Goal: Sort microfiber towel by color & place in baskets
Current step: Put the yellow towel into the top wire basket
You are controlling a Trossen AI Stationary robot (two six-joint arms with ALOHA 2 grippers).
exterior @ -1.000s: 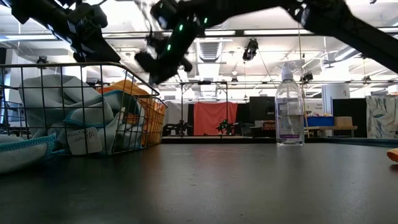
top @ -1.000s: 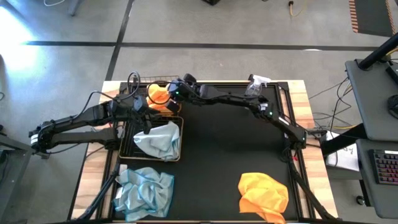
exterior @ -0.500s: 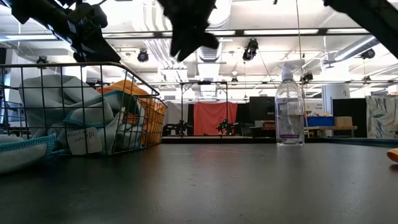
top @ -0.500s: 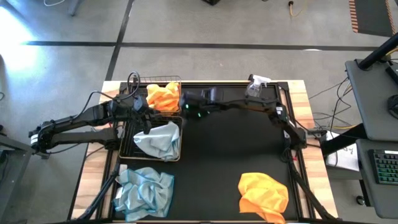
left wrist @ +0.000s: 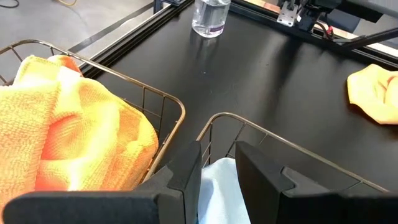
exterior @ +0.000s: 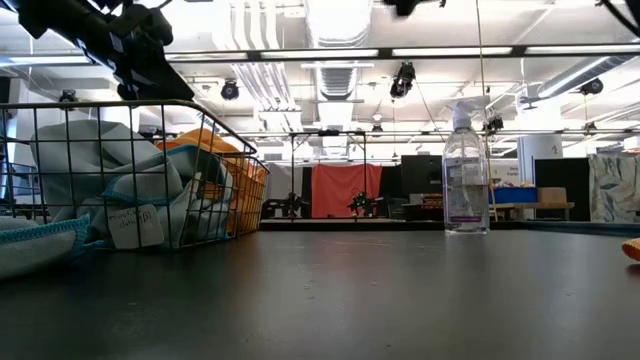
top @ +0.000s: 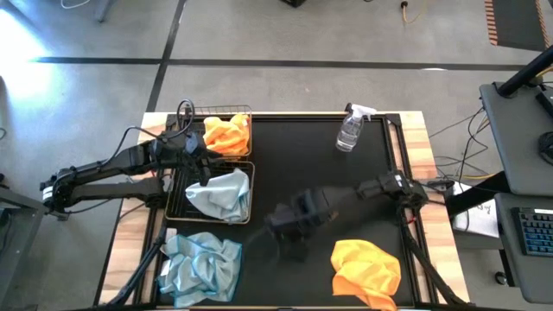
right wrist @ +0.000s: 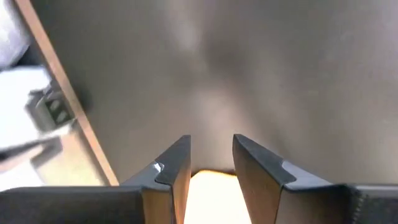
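Towels: orange (top: 227,134) in basket (top: 244,111) at 11 o'clock, blue (top: 220,194) in basket (top: 173,210) below. Left gripper (top: 205,172) over blue, fingers slightly parted, empty. Right gripper (top: 291,226) near centre, fingers slightly apart, empty.

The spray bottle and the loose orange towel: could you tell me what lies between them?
In the high view, only the right arm crosses between them.
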